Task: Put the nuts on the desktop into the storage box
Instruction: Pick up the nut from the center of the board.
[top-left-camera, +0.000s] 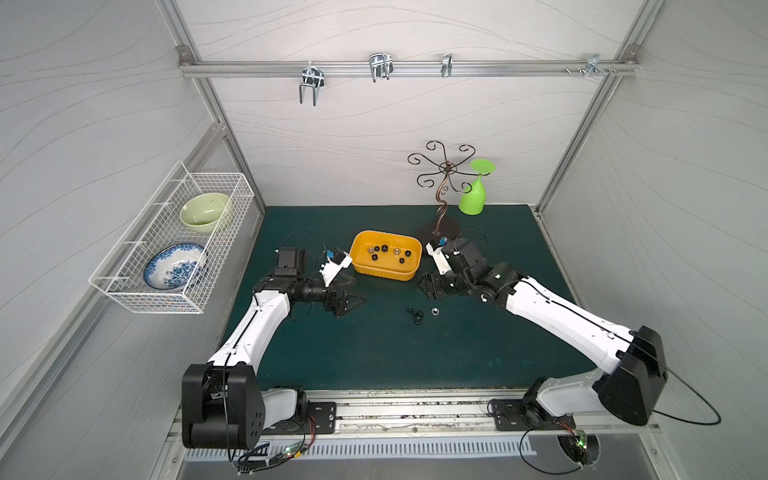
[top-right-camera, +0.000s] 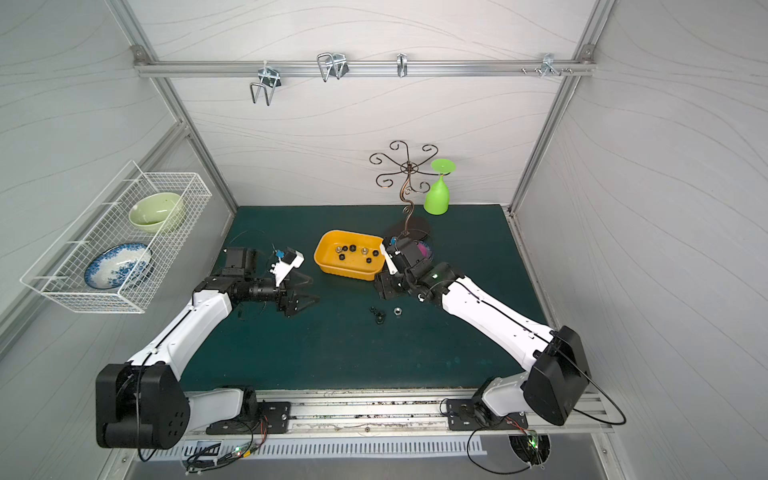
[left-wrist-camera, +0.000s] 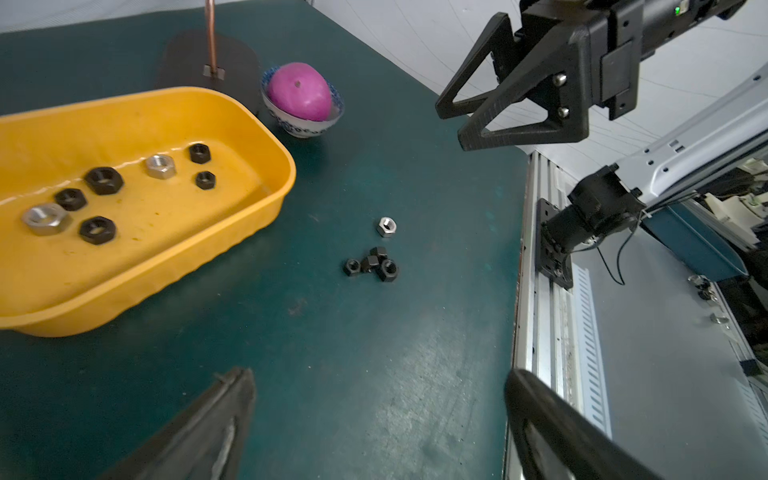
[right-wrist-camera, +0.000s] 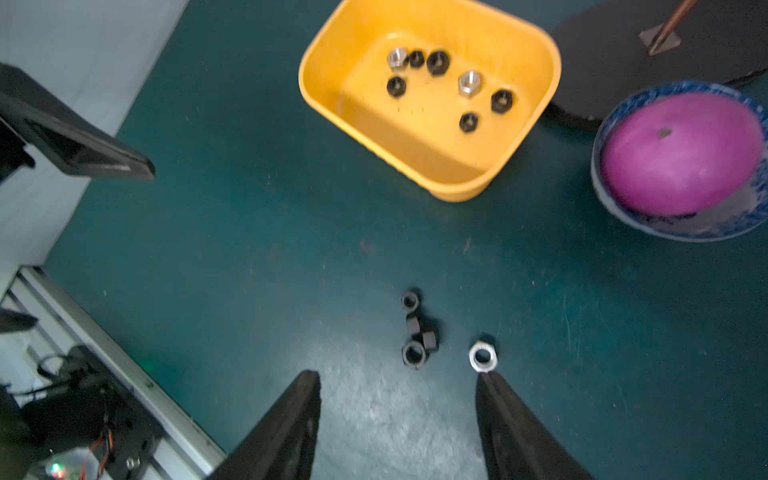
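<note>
Nearest, the right pincer (right-wrist-camera: 397, 376) stands apart and empty, one tip just beside a shiny silver metal hex nut (right-wrist-camera: 483, 355); four small black hex nuts (right-wrist-camera: 415, 324) lie bunched near it on the dark teal matte table (right-wrist-camera: 249, 228). Seven more sit inside the yellow-orange plastic storage box (right-wrist-camera: 328, 91). I judge them hard, light, slippery: pinch across two flats, singly. The left pincer (left-wrist-camera: 380, 376) is apart too. A blue-patterned bowl (right-wrist-camera: 706, 226) with a pink ball (right-wrist-camera: 681, 153) stands near the box, off the path.
</note>
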